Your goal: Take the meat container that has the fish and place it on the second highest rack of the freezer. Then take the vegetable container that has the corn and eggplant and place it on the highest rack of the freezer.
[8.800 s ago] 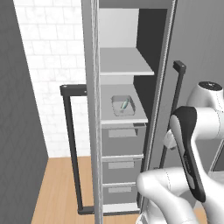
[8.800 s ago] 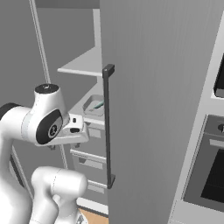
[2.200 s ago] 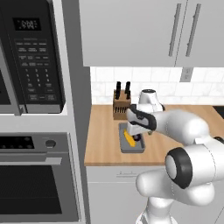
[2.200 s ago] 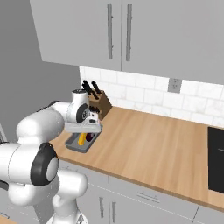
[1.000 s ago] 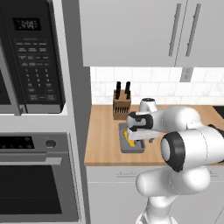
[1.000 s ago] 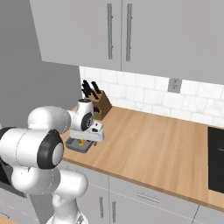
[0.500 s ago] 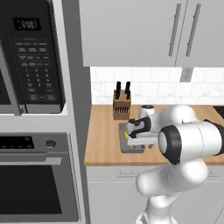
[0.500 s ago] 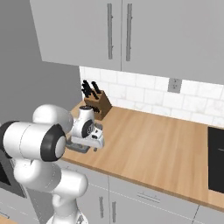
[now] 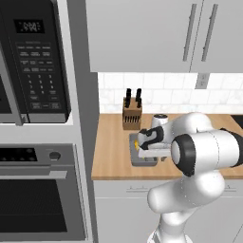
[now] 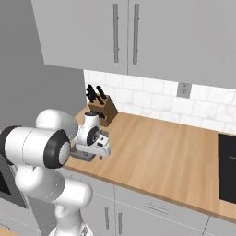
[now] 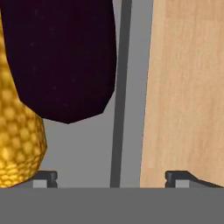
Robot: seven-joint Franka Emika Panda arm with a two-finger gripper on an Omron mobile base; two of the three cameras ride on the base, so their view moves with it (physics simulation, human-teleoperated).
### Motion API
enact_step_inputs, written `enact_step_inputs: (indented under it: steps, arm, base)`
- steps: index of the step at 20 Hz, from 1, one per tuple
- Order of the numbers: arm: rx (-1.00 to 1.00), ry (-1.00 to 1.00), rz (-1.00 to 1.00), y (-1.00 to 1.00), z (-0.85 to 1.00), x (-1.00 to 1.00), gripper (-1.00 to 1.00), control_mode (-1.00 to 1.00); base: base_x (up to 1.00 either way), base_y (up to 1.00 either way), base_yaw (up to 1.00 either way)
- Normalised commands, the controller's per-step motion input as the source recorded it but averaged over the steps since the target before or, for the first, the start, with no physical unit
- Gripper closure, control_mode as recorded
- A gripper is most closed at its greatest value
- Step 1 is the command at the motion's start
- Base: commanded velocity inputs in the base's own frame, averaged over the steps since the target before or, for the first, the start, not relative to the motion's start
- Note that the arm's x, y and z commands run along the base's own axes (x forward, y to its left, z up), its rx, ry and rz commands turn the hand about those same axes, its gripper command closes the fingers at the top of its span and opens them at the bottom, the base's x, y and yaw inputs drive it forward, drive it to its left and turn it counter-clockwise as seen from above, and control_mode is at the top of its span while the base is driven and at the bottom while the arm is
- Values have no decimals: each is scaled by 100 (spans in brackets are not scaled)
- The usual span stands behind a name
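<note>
In the left base view, the gripper has descended onto the vegetable container on the counter. In the right base view, the hand sits low over that tray. In the hand view, the fingers stand released, straddling the tray wall beside the eggplant and corn; you judge the grasp imminent.

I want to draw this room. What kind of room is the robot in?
It looks like a kitchen, a computer-drawn one. There's a microwave above a wall oven, a wooden counter with a knife block on it, and grey cupboards up on the wall.
</note>
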Motion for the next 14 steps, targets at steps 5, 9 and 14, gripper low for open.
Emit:
enact_step_inputs:
  steps: [5,9,14]
  arm:
    - [0,0,0,0,0,0,100,-100]
    - [0,0,-1,-4,0,0,100,-100]
    - [0,0,0,-8,0,-2,100,-100]
  base:
    - [0,0,0]
    - [0,0,0]
    - [0,0,0]
